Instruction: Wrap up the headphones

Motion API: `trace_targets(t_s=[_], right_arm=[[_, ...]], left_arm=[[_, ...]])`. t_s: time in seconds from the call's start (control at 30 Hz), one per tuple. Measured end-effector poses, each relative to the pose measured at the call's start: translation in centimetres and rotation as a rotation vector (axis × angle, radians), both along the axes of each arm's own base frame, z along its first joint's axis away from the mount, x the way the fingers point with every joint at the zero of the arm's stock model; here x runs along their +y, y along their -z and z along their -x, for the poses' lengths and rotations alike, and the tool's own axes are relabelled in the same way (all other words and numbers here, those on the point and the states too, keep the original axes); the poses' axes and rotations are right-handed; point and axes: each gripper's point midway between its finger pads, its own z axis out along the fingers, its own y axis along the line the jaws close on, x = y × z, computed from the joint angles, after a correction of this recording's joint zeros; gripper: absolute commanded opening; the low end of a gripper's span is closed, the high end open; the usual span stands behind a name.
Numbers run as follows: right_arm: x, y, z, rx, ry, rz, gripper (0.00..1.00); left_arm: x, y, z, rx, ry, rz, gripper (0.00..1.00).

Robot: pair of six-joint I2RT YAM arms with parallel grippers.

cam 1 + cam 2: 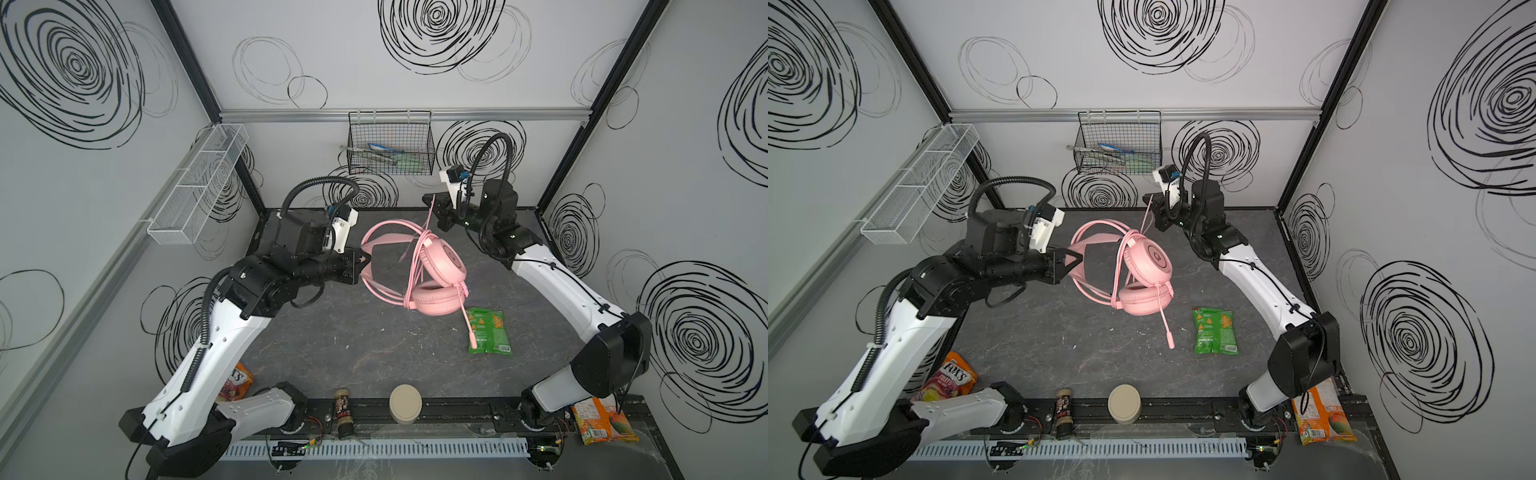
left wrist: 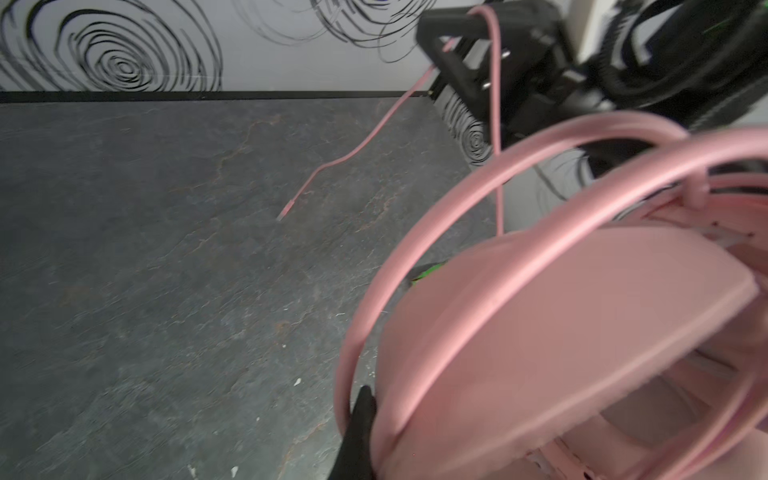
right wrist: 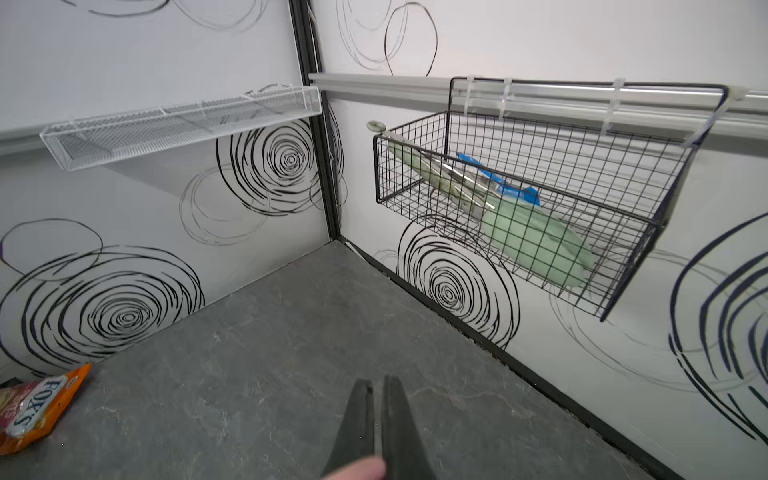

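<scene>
The pale pink headphones (image 1: 442, 259) (image 1: 1148, 259) hang above the dark table, earcups together and boom microphone (image 1: 471, 332) pointing down. My left gripper (image 1: 365, 259) (image 1: 1073, 259) is shut on the headband, which fills the lower right of the left wrist view (image 2: 582, 311); one black fingertip (image 2: 365, 399) shows against the band and the other is hidden. The thin pink cable (image 1: 428, 220) (image 2: 365, 143) loops round the headphones between the earcups and rises to my right gripper (image 1: 430, 201) (image 1: 1148, 199), raised at the back right. Its jaws (image 3: 378, 384) are shut on the cable (image 3: 357, 471).
A green snack bag (image 1: 488, 330) lies under the microphone. A black wire basket (image 1: 390, 145) hangs on the back wall and a white mesh tray (image 1: 195, 183) on the left wall. A beige lid (image 1: 405, 403), small jar (image 1: 343, 411) and orange bags (image 1: 951, 378) (image 1: 602, 424) line the front edge.
</scene>
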Motion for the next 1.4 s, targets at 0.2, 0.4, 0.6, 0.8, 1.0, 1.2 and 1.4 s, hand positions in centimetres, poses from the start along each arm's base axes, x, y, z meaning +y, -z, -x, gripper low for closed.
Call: trace_targets(t_s=[0.2,0.4,0.6,0.8,1.0,1.2,1.4], right_arm=[[-1.2,1.0,1.6,0.055,0.072,0.135,0.00],[0.7,0.2,3.9,0.003,0.102,0.278,0.00],[2.1,-1.1,5.8,-0.042,0.107,0.338,0.00],[0.7,0.2,5.5,-0.018,0.167,0.409,0.00],[-0.2,0.4,4.9,-0.008,0.209,0.423,0.00],[-0.2,0.7,4.3,0.021,0.221,0.429,0.00],[0.2,-0.2,4.8,0.015,0.210,0.420,0.00]], left_arm=[[1.0,1.7,-0.6,-0.079,-0.072,-0.193,0.00],[1.1,2.1,-0.2,-0.165,-0.088,-0.369,0.00],[1.3,4.0,-0.9,-0.169,-0.129,-0.487,0.00],[2.9,5.3,-2.0,-0.132,-0.220,-0.482,0.00],[3.3,5.3,-2.7,-0.131,-0.258,-0.461,0.00],[3.8,5.2,-2.8,-0.129,-0.290,-0.464,0.00],[5.7,4.4,-3.6,-0.164,-0.409,-0.488,0.00]])
